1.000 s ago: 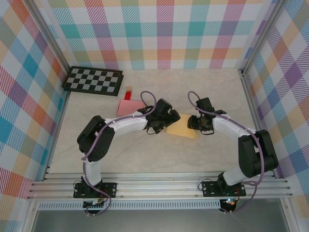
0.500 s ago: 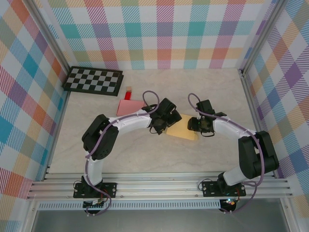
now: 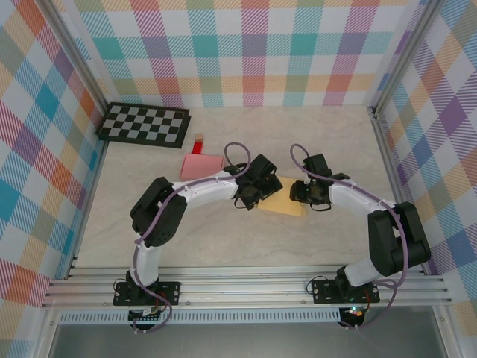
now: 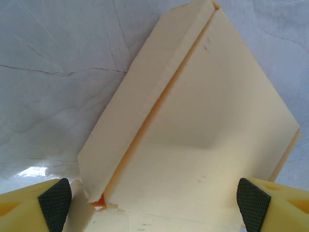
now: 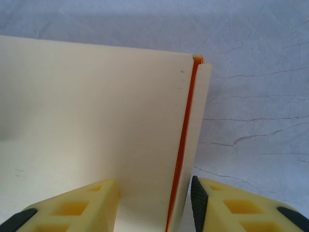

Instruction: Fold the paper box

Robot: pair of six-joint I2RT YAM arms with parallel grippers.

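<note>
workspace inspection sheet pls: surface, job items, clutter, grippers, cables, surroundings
surface: pale marbled table top, thin vein lines, nothing spilled
job's things: cream paper box lying flat between the two arms; an orange line shows along one fold seam
clutter: pink paper, small red block and a checkerboard, all at far left, apart from the box
grippers: left gripper open, fingers wide either side of the box's near end; right gripper part open at the seam edge of the box, grip cannot be told
cables: purple cables loop above each wrist, none snagged
surroundings: plaid walls on three sides, aluminium rails at the near edge
</note>
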